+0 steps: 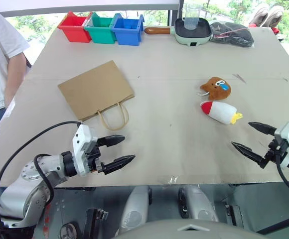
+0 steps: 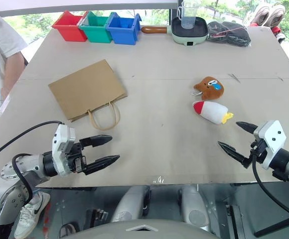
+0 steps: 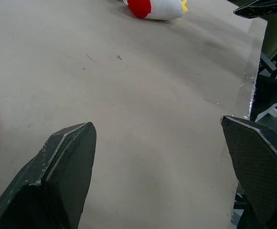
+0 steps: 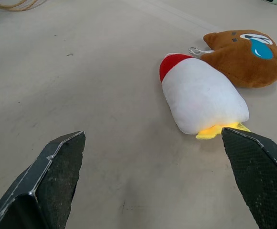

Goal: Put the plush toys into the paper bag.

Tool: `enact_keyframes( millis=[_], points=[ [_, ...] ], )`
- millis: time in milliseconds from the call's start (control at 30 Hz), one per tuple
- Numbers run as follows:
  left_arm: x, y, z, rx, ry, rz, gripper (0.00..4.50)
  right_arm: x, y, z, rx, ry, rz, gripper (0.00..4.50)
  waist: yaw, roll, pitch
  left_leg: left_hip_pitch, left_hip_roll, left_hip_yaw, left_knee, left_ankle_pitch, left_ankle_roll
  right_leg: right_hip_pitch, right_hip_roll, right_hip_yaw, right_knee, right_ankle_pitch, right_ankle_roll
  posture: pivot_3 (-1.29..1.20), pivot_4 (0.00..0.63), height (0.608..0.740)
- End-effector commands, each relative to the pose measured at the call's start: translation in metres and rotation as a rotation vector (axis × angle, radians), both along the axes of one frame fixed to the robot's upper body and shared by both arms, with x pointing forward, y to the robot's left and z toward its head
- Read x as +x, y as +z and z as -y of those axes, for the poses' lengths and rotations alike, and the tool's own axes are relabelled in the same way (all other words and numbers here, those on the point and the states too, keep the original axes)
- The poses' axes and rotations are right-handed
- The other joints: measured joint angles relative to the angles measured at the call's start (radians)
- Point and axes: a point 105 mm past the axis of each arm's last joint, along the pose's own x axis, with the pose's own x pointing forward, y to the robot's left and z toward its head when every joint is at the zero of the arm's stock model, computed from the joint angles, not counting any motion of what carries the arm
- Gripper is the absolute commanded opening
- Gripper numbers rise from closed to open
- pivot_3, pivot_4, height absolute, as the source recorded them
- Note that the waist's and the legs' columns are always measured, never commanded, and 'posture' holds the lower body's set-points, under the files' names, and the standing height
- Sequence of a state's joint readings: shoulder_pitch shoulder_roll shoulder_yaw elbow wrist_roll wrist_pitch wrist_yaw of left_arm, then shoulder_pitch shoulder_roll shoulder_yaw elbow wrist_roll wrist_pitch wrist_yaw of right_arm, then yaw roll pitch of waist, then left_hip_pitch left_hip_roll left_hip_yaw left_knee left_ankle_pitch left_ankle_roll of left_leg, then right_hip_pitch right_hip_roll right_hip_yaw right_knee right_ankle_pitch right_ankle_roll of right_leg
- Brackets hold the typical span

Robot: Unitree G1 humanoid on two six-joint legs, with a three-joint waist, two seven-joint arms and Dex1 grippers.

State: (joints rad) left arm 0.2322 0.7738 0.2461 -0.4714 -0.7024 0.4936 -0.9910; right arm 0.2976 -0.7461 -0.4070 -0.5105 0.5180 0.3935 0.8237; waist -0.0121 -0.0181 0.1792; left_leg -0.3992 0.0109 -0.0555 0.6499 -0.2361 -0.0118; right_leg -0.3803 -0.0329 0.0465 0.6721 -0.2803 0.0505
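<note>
Plush toys and bag all lie untouched on the table, so nothing is packed yet. Going left to right: the paper bag lies flat, its handles toward the left claw, which hangs spread and empty near them, probably placed to open the mouth. Well right of the bag, the brown toy touches the white rocket. Just right of the rocket, the right claw gapes empty, aimed at it.
</note>
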Motion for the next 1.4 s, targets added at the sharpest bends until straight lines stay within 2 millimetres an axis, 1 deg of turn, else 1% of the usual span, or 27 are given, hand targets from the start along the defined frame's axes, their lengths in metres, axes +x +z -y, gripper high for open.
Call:
enact_keyframes(
  millis=[33,67,100,133,233,300,400,467,533,600,667,767,867,1000,1067,1167,1200,1233,1267,1300,1333,1367,1400],
  points=[
    [0.006,0.013,-0.004,0.023,0.033,0.085,4.5,0.006,0.016,-0.023,0.062,0.067,0.073,4.44,-0.001,0.0,0.0,0.0,0.0,0.0,0.0,0.0,0.0,0.0,0.0,0.0,0.0,0.0,0.0,0.0,0.15,0.74],
    [0.012,0.017,-0.014,0.04,0.078,0.115,4.5,0.009,0.023,-0.041,0.096,0.125,0.105,4.44,-0.004,-0.001,0.0,0.0,0.0,0.0,0.0,0.0,0.0,0.0,0.0,0.0,0.0,0.0,0.0,0.0,0.15,0.74],
    [0.016,0.02,-0.021,0.052,0.107,0.134,4.5,0.01,0.027,-0.053,0.117,0.164,0.126,4.44,-0.008,-0.001,0.0,0.001,0.001,-0.001,0.0,0.0,0.0,0.0,0.001,0.0,0.0,0.0,0.0,0.0,0.15,0.74],
    [0.019,0.021,-0.026,0.064,0.128,0.148,4.5,0.011,0.03,-0.06,0.129,0.188,0.137,4.44,-0.01,0.0,0.0,0.002,0.002,-0.001,0.0,0.0,0.0,0.0,0.002,0.002,0.0,0.0,0.0,0.0,0.15,0.74],
    [0.031,0.028,-0.048,0.153,0.184,0.224,4.5,0.006,0.028,-0.077,0.143,0.268,0.129,4.44,-0.001,0.001,0.0,0.002,0.004,-0.001,-0.001,0.0,0.0,0.0,0.004,0.0,0.0,-0.001,-0.001,0.0,0.15,0.74],
    [0.035,0.03,-0.057,0.182,0.202,0.253,4.5,0.004,0.026,-0.082,0.145,0.293,0.123,4.44,0.005,0.0,0.0,0.0,0.002,-0.002,-0.001,0.0,0.0,0.0,0.003,-0.002,-0.001,0.0,0.0,0.0,0.15,0.74],
    [0.038,0.031,-0.077,0.298,0.188,0.316,4.5,0.003,0.024,-0.09,0.133,0.322,0.13,4.44,0.004,0.0,0.0,-0.002,0.0,-0.002,-0.002,-0.001,0.001,0.0,0.0,-0.002,-0.004,0.001,0.001,0.0,0.15,0.74],
    [0.047,0.027,-0.099,0.434,0.207,0.372,4.5,0.006,0.023,-0.093,0.137,0.324,0.137,4.44,0.001,0.0,0.0,-0.002,0.0,-0.002,-0.003,-0.001,0.001,0.0,0.0,-0.003,-0.005,0.001,0.001,0.0,0.15,0.74],
    [0.059,0.026,-0.111,0.519,0.241,0.424,4.5,0.009,0.019,-0.095,0.111,0.316,0.151,4.44,0.001,0.0,0.0,-0.001,0.0,-0.002,-0.004,-0.001,0.001,0.0,0.0,-0.003,-0.005,0.001,0.001,0.0,0.15,0.74],
    [0.067,0.025,-0.113,0.558,0.247,0.462,4.5,0.011,0.016,-0.097,0.093,0.31,0.162,4.44,0.001,0.0,0.0,0.0,0.0,-0.001,-0.004,-0.001,0.001,0.0,0.0,-0.003,-0.005,0.001,0.0,0.0,0.15,0.74],
    [0.072,0.022,-0.111,0.599,0.212,0.494,4.5,0.01,0.017,-0.1,0.107,0.314,0.165,4.44,0.0,0.0,0.0,0.0,0.0,-0.001,-0.004,-0.001,0.001,0.0,-0.001,-0.003,-0.006,0.001,0.001,0.0,0.15,0.74],
    [0.08,0.02,-0.098,0.636,0.162,0.559,4.5,0.01,0.019,-0.101,0.126,0.301,0.174,4.44,0.001,0.0,0.0,-0.001,0.0,-0.003,-0.005,-0.001,0.002,0.0,-0.001,-0.002,-0.007,0.001,0.002,0.0,0.15,0.74],
    [0.086,0.018,-0.09,0.646,0.135,0.593,4.5,0.01,0.018,-0.1,0.12,0.285,0.179,4.44,0.0,0.0,0.0,-0.002,0.0,-0.003,-0.005,-0.001,0.002,0.0,-0.001,-0.004,-0.007,0.002,0.002,0.0,0.15,0.74],
    [0.093,0.016,-0.081,0.636,0.114,0.622,4.5,0.011,0.019,-0.102,0.124,0.276,0.186,4.44,-0.003,0.0,0.0,-0.001,0.0,-0.003,-0.005,-0.001,0.002,0.0,-0.001,-0.004,-0.007,0.002,0.002,0.0,0.15,0.74],
    [0.097,0.014,-0.072,0.604,0.095,0.613,4.5,0.011,0.018,-0.103,0.119,0.268,0.193,4.44,-0.003,0.0,0.0,-0.001,0.0,-0.003,-0.005,-0.001,0.002,0.0,-0.001,-0.003,-0.006,0.002,0.002,0.0,0.15,0.74],
    [0.101,0.015,-0.061,0.518,0.098,0.58,3.66,0.01,0.016,-0.106,0.122,0.258,0.191,4.5,-0.002,-0.001,0.0,-0.001,0.0,-0.002,-0.004,-0.001,0.002,0.001,0.0,-0.004,-0.006,0.002,0.002,0.0,0.15,0.74],
    [0.101,0.016,-0.058,0.485,0.099,0.571,3.27,0.009,0.015,-0.107,0.123,0.257,0.19,4.5,-0.002,-0.001,0.0,-0.001,-0.001,-0.002,-0.004,-0.001,0.002,0.001,0.0,-0.004,-0.006,0.002,0.002,0.0,0.15,0.74],
    [0.1,0.018,-0.054,0.417,0.111,0.542,2.62,0.009,0.014,-0.108,0.121,0.252,0.194,4.5,-0.002,-0.001,0.0,-0.001,0.0,-0.002,-0.004,-0.001,0.002,0.001,0.0,-0.004,-0.006,0.002,0.002,0.0,0.15,0.74],
    [0.099,0.02,-0.05,0.355,0.119,0.511,2.38,0.009,0.014,-0.109,0.119,0.246,0.198,4.5,-0.003,-0.001,0.0,-0.001,0.0,-0.003,-0.004,-0.001,0.002,0.001,0.0,-0.004,-0.005,0.002,0.002,0.0,0.15,0.74],
    [0.098,0.022,-0.047,0.315,0.123,0.487,1.89,0.01,0.013,-0.11,0.118,0.242,0.201,4.5,-0.003,-0.001,0.0,-0.001,-0.001,-0.003,-0.004,-0.001,0.002,0.001,0.0,-0.004,-0.005,0.002,0.002,0.0,0.15,0.74],
    [0.096,0.024,-0.044,0.262,0.123,0.454,1.53,0.01,0.013,-0.111,0.118,0.241,0.201,4.5,-0.003,-0.001,0.0,-0.001,0.0,-0.003,-0.004,-0.001,0.002,0.001,0.0,-0.004,-0.005,0.002,0.002,0.0,0.15,0.74],
    [0.094,0.029,-0.039,0.19,0.124,0.418,0.95,0.009,0.012,-0.113,0.131,0.251,0.191,4.5,-0.004,-0.001,0.0,-0.001,0.0,-0.004,-0.003,-0.001,0.002,0.001,0.0,-0.004,-0.004,0.002,0.002,0.0,0.15,0.74],
    [0.09,0.036,-0.029,0.072,0.121,0.346,0.62,0.011,0.013,-0.117,0.166,0.251,0.176,4.24,-0.005,-0.001,0.0,-0.001,0.0,-0.004,-0.003,-0.001,0.002,0.001,0.0,-0.004,-0.003,0.002,0.002,0.0,0.15,0.74]
  ],
)
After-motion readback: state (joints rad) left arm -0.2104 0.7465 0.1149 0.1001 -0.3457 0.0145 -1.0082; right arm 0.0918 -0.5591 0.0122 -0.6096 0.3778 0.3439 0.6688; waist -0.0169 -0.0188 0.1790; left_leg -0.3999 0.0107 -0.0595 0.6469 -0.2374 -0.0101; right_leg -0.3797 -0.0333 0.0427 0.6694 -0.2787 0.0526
